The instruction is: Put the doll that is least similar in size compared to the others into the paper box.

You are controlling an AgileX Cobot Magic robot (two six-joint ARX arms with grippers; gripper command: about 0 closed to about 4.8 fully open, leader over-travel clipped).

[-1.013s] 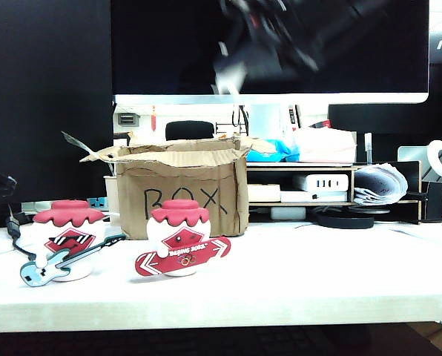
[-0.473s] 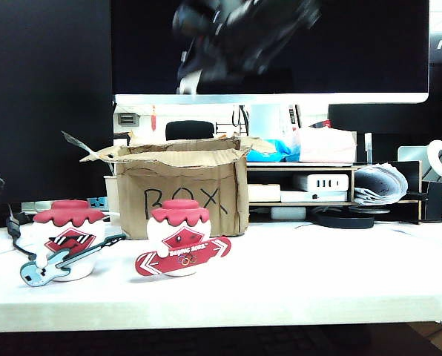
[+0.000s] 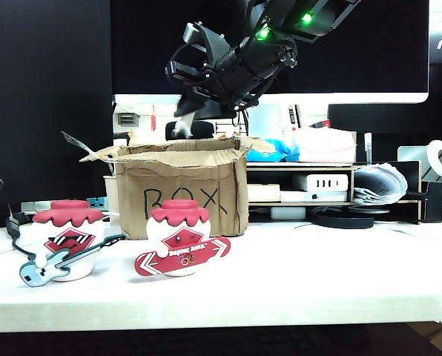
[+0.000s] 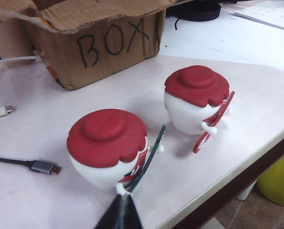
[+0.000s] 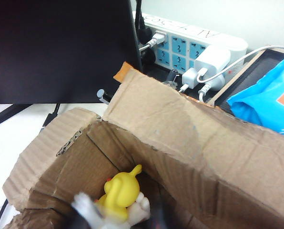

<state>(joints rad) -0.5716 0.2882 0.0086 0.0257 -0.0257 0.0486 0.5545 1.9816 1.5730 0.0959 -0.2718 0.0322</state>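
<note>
1. Since the earlier frames, the right arm has swung leftward and lower, from a blur high against the dark monitor to a clear pose over the paper box [image 3: 184,196]; both red-capped dolls are unmoved.
2. The left end effector [image 4: 120,217] hangs near the desk's [image 3: 317,282] left end, to the left of the guitar doll [image 3: 65,241]. Only a dark wedge of it shows, but it is shut.
3. The board doll [image 3: 182,241] stands before the box front.
4. The right end effector [image 3: 185,113] points down at the box opening. The doll [image 3: 182,130], a small white shape, sits at its tip just above the rim. The gripper is opening to let it go.
5. It is probably light, hard and smooth, so apt to slip; a gentle pinch across the body seems best.
6. In the right wrist view a white blur overlaps a yellow figure [image 5: 120,191] inside the box; the box floor is largely hidden.
</note>
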